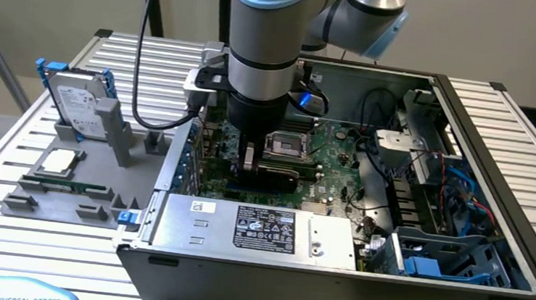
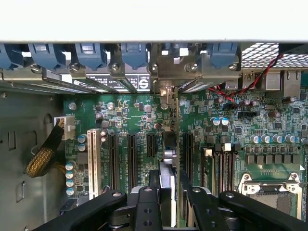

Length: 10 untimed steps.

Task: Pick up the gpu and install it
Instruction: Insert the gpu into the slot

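The gpu (image 2: 169,159) is standing on edge between the gripper (image 2: 169,192) fingers, clenched at its top edge, its length running down over the motherboard (image 2: 139,115) slots toward the rear bracket row. In the wrist view it is reading as a thin dark blade with a silver metal end piece (image 2: 166,94) meeting the case's back wall. Black expansion slots are lying close on either side, so sideways room is tight. In the exterior view the arm (image 1: 261,62) is reaching straight down into the open computer case (image 1: 495,213), the gripper (image 1: 264,170) sitting low over the green board, just beside the CPU socket (image 1: 286,146). The silver power supply (image 1: 261,229) is boxing in the near side. The case is resting on a slatted metal table (image 1: 8,229); a grey fixture (image 1: 69,198) on the exterior view's left is holding a hard drive (image 1: 77,108) in a blue frame.
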### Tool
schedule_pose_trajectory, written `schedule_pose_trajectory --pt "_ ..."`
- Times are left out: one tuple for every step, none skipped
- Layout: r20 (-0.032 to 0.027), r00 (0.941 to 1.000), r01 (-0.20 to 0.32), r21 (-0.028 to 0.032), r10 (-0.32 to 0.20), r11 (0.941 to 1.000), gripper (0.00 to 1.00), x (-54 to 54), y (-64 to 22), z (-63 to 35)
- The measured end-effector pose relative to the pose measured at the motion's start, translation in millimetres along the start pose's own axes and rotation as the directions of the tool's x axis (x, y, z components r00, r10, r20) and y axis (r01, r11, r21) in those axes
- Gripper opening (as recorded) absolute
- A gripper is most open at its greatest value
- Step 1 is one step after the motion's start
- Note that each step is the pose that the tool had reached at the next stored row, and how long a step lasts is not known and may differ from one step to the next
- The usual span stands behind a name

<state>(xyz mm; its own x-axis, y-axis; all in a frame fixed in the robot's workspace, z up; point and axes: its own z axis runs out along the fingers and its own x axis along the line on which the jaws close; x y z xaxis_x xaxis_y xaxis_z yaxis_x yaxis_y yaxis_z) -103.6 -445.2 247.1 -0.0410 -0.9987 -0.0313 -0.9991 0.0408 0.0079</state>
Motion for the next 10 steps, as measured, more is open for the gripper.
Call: schedule_pose_trajectory --pt "0.0000 1.0000 0.000 0.0000 0.000 1.0000 0.27 0.0 0.0 0.0" --pt "-0.0001 1.0000 0.000 0.0000 0.000 1.0000 0.27 0.0 0.0 0.0" --pt "-0.0001 1.0000 0.000 0.0000 0.000 1.0000 0.27 0.0 0.0 0.1" --pt "0.0000 1.0000 0.000 0.0000 0.000 1.0000 0.27 0.0 0.0 0.1" --pt "0.0000 1.0000 0.000 0.0000 0.000 1.0000 0.27 0.0 0.0 0.2" --pt "0.0000 1.0000 0.000 0.0000 0.000 1.0000 0.27 0.0 0.0 0.2" --pt "0.0001 1.0000 0.000 0.0001 0.000 1.0000 0.27 0.0 0.0 0.2" --pt "0.0001 1.0000 0.000 0.0000 0.000 1.0000 0.27 0.0 0.0 0.2" --pt "0.0001 1.0000 0.000 0.0000 0.000 1.0000 0.27 0.0 0.0 0.2" --pt "0.0001 1.0000 0.000 0.0001 0.000 1.0000 0.27 0.0 0.0 0.2"
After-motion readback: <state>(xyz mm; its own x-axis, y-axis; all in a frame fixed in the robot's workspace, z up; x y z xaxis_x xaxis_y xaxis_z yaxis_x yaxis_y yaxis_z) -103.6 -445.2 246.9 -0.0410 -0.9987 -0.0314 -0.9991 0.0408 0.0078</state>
